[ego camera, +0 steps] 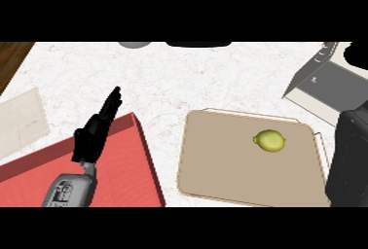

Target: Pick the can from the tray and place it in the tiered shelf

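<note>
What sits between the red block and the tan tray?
Nothing: in the head view only a bare strip of white counter separates the red block from the tan tray. The yellow-green fruit lies on the tray itself.

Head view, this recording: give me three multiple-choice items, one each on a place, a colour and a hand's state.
1. Where does the yellow-green fruit lie?
A. on the tan tray
B. on the red board
C. on the bare counter

2. What colour is the board under the left hand?
A. blue
B. red
C. green

3. How are the left hand's fingers?
A. curled round a can
B. straight, holding nothing
C. pinching the fruit

Answers: 1 A, the fruit sits inside the tray's rim. 2 B, the board at lower left is red. 3 B, the fingers point straight away from the robot.
</note>
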Robot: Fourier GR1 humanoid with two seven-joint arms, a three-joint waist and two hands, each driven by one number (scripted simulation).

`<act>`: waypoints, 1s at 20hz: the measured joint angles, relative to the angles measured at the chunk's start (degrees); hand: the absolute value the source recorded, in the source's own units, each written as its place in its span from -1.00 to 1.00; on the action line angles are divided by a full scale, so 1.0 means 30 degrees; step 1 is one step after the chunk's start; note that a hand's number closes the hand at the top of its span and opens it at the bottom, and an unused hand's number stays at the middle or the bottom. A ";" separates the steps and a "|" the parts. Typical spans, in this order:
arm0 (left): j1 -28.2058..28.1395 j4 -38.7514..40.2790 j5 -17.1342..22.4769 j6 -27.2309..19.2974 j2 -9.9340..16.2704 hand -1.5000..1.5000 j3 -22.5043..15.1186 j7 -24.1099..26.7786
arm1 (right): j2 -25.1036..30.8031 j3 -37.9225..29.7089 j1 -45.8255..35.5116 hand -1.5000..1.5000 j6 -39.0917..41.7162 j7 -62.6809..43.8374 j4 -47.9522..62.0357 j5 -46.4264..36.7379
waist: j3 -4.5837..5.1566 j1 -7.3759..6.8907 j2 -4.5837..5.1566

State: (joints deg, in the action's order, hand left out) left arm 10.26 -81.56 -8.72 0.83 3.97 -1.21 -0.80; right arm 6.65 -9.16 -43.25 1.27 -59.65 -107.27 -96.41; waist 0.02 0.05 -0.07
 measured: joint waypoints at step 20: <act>0.0035 -0.0466 -0.0117 0.0214 0.0044 0.00 0.0060 -0.0289 | 0.4948 -0.2868 0.0294 1.00 -0.4598 0.3328 0.7121 0.1854 | -0.0013 -0.0143 0.0054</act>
State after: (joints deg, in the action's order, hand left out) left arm 10.37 -82.96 -9.06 1.47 4.10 -1.03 -1.67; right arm 21.49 -17.76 -42.37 -12.53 -49.67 -85.90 -90.85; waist -0.02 -0.38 0.09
